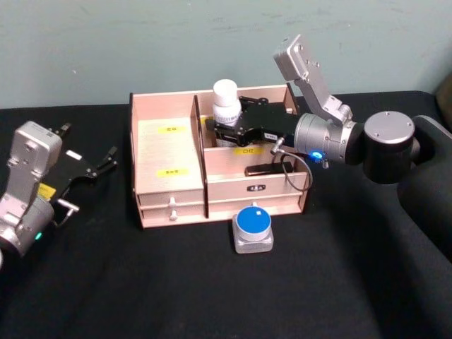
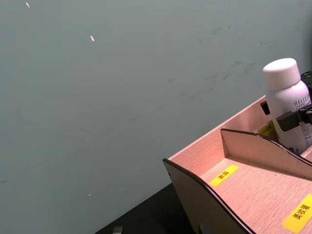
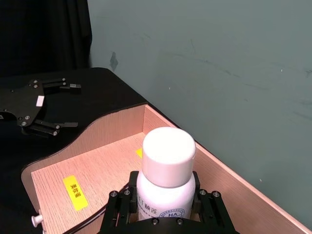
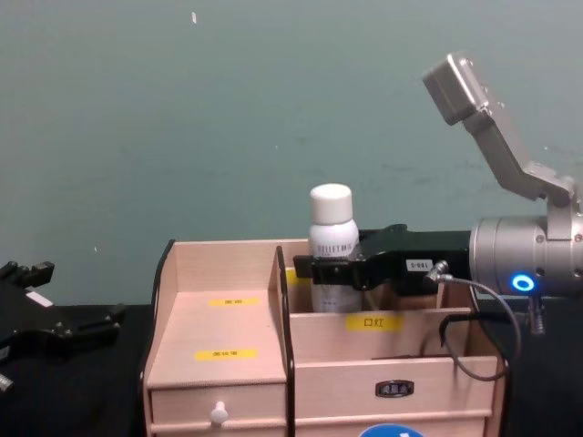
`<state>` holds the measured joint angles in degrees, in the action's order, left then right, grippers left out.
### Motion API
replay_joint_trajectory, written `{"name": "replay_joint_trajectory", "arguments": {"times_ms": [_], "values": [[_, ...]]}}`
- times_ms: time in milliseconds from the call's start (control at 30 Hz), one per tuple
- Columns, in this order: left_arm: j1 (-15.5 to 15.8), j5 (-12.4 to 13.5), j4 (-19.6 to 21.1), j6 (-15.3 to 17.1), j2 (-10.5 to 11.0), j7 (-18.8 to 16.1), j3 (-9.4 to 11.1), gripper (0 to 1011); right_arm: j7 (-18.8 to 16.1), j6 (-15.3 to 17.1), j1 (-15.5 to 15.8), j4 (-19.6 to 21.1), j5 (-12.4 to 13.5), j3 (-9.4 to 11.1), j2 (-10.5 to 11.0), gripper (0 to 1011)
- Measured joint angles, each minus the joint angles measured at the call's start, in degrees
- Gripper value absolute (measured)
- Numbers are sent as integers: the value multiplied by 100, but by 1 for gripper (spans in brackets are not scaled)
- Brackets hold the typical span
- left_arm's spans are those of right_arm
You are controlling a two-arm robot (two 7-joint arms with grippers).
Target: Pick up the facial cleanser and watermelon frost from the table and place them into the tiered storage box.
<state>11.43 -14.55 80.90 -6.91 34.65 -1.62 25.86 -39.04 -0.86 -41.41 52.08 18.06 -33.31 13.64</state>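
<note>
White facial cleanser (image 1: pixel 225 99), upright in the rear compartment of the tiered storage box (image 1: pixel 169 152).
Right jaws are clamped on the bottle's body below the cap, at 12 o'clock of the box's middle, just beside the centre divider; whether the base rests on the compartment floor is hidden. Watermelon frost (image 1: pixel 253 224) stands on the black surface (image 1: pixel 141 282) at 6 o'clock of the box, just beside its front. Left jaws are parted and parked at 9 o'clock, well apart. Handling: keep the bottle vertical, lower until seated, part the jaws only then, and lift clear of the walls before turning to the jar.
</note>
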Motion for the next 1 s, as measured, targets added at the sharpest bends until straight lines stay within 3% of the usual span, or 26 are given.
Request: {"name": "replay_joint_trajectory", "arguments": {"times_ms": [1000], "values": [[1, 0, 0, 0, 0, 0, 0, 1010, -33, -97, 5, -253, 20, 73, -122, 613]]}}
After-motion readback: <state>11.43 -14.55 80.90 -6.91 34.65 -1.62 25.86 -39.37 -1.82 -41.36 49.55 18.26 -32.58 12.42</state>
